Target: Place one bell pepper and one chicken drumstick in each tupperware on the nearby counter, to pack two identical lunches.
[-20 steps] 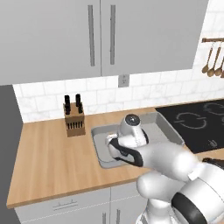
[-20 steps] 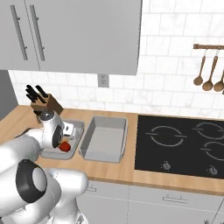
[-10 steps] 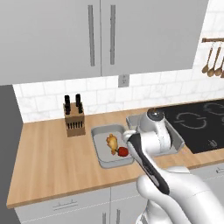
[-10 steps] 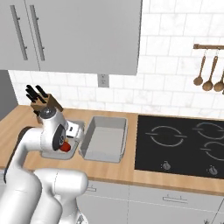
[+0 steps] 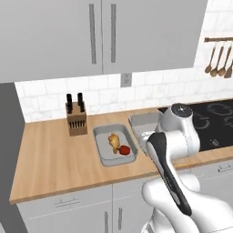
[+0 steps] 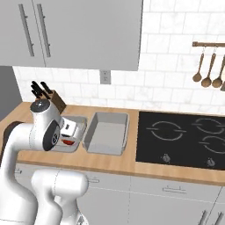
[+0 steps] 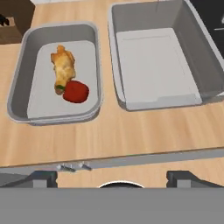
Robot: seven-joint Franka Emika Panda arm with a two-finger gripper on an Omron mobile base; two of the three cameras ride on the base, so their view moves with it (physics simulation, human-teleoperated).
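As seen from the hand view, two grey tupperware trays sit side by side on the wood counter (image 7: 109,135), long axes running away from the front edge. Left tupperware (image 7: 22,74): holds 1 chicken drumstick (image 7: 63,68), long axis along the tray, thick end toward the far wall, thin end touching 1 bell pepper (image 7: 76,92), red, at the near end. Right tupperware (image 7: 153,57): nothing inside. Pincer (image 7: 112,177) w/ jaws wide apart, gripping nothing, above the counter's front edge. Knife block (image 5: 76,119) left of the trays. No labels or writing legible.
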